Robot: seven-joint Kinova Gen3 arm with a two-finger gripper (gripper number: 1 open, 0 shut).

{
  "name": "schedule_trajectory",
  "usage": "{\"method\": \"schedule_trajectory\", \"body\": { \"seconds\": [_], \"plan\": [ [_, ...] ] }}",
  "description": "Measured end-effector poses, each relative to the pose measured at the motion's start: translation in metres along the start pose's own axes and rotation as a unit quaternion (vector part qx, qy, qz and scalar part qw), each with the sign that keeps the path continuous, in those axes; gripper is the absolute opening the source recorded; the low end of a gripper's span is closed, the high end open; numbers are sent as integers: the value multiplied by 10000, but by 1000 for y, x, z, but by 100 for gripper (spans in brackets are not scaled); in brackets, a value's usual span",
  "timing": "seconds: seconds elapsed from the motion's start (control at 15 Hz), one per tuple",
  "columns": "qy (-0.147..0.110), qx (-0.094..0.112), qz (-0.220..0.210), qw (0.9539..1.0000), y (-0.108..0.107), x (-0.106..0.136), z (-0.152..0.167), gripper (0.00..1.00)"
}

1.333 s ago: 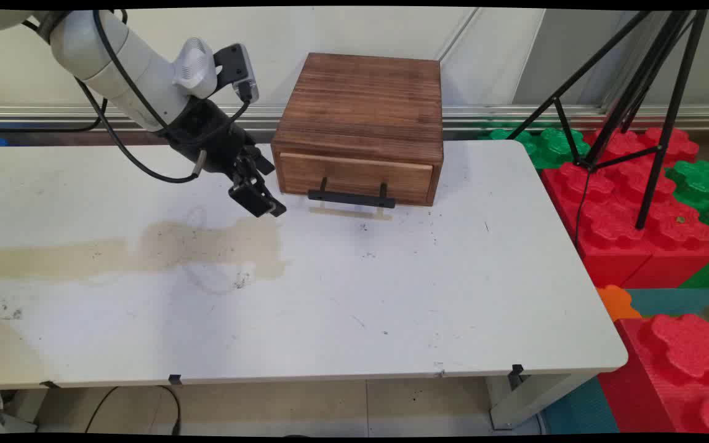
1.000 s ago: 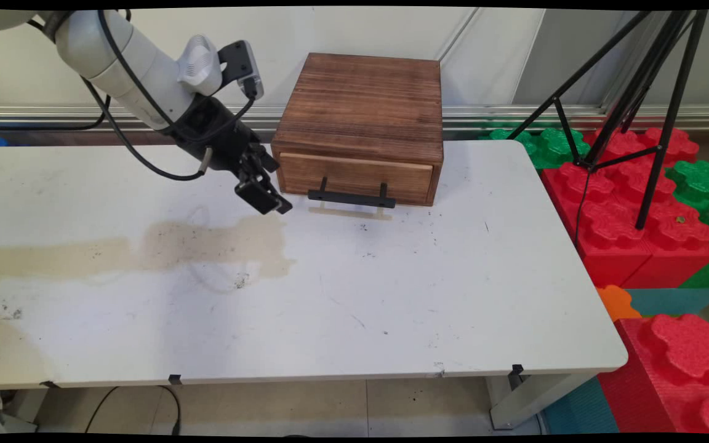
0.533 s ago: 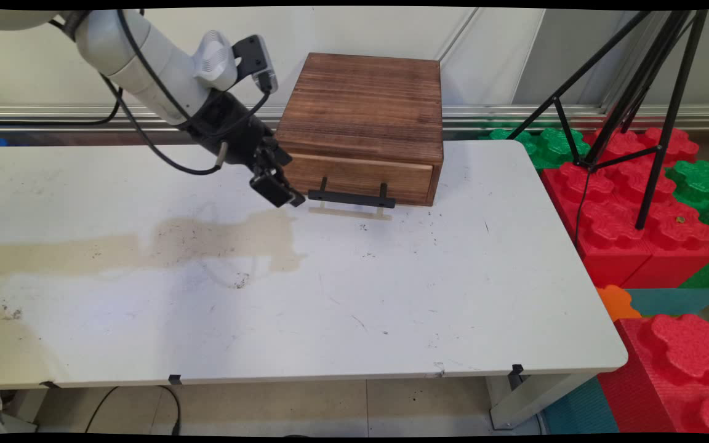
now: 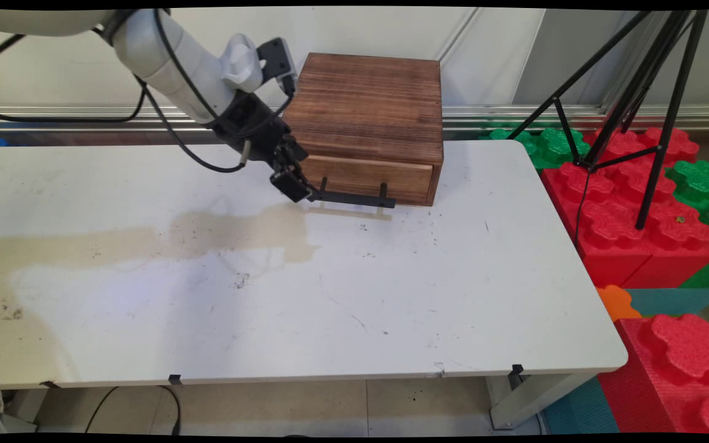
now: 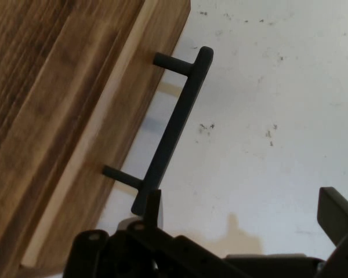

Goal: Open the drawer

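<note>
The arm slants down-right, its hand (image 4: 294, 185) spread, seemingly touching the drawer handle (image 4: 352, 197).

A wooden drawer box (image 4: 364, 126) is parked at the back of the table (image 4: 330, 295), roughly mid-width. Its handle (image 4: 351, 197) is mounted on the front face, sticking out over the tabletop. The gripper (image 4: 296, 184) is positioned right at the handle's left end.
</note>
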Motion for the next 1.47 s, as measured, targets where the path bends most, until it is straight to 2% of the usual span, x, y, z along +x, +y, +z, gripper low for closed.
{"method": "schedule_trajectory", "body": {
  "seconds": [0.8, 1.47],
  "plan": [
    [-209, -99, 363, 9991, -13, 9, 60, 100],
    [-446, -156, 768, 9959, -22, 14, 106, 100]
  ]
}}
